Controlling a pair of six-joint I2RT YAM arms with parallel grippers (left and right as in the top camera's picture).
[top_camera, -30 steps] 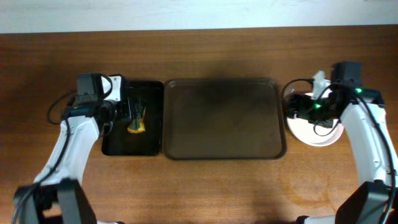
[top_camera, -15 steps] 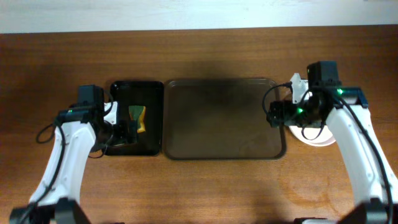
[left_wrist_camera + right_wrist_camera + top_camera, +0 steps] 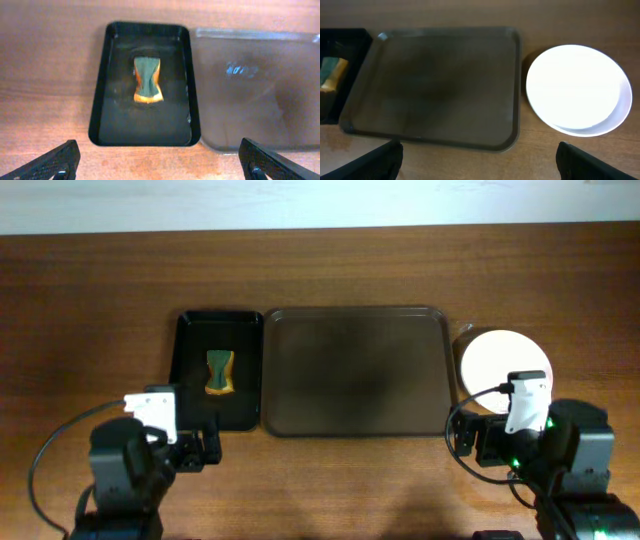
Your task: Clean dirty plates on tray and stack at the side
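Brown wooden desk [image 3: 330, 265] carrying, left to right: small black rectangular tray [image 3: 180, 370]; large dark brown rectangular tray [image 3: 355, 370] just beside it; stacked round white plates [image 3: 503, 360] near its right rim.

Narrow black tray [image 3: 195, 408] resting flat on the brown wooden table [image 3: 100, 270]. A green-topped yellow sponge [image 3: 219, 372] lies near the middle of the black tray, clear of its walls.

Parts Not Fully Seen

The plates [image 3: 577, 90] glare white; the top one covers the rest. The left wrist view's right edge cuts the tray [image 3: 260, 100]; the right wrist view's left edge cuts the sponge [image 3: 331, 74].
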